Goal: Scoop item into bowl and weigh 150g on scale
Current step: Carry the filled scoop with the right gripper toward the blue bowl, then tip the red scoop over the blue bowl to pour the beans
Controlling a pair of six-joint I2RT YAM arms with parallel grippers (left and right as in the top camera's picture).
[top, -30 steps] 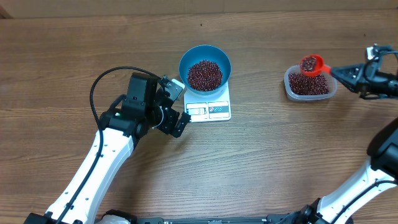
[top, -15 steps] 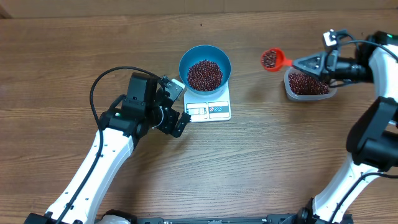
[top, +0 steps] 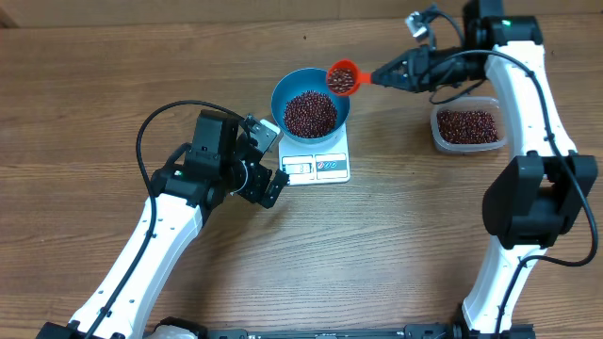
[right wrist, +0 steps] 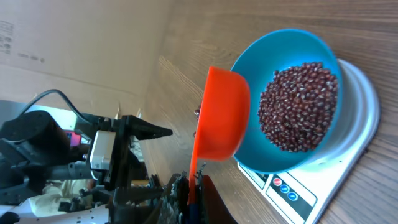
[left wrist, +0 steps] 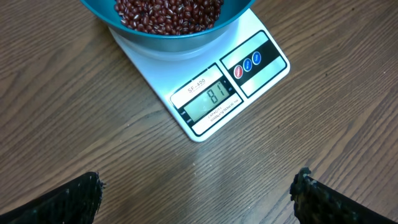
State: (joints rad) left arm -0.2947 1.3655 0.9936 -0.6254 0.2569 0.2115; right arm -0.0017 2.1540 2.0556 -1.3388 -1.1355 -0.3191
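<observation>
A wooden table [top: 113,75] seen from above, with two white and black robot arms reaching in from the near edge. Near the middle of the table, a round, deep, bright blue bowl [top: 306,77] stands on a small flat white rectangular kitchen scale [top: 320,168]. The bowl covers the far part of the scale, leaving the display window and buttons showing along the near edge. Inside the bowl lies a loose maroon heap of small dark red-brown beans [top: 310,113].

In the left wrist view, the scale's display [left wrist: 208,99] reads 81.

The right gripper [top: 388,72] reaches in from the far right, its jaws clenched on the handle of a small orange plastic scoop [top: 341,78]. The scoop's cup is full of beans and sits at the bowl's far right rim, raised above it; it may be just touching the rim, but the views do not settle this.

To the right of the scale, well apart from it, a clear rounded-rectangular plastic tub [top: 435,122] holds more beans.

The left gripper [top: 271,160] hovers just beside the scale's left edge, its jaws spread wide and holding nothing.
</observation>
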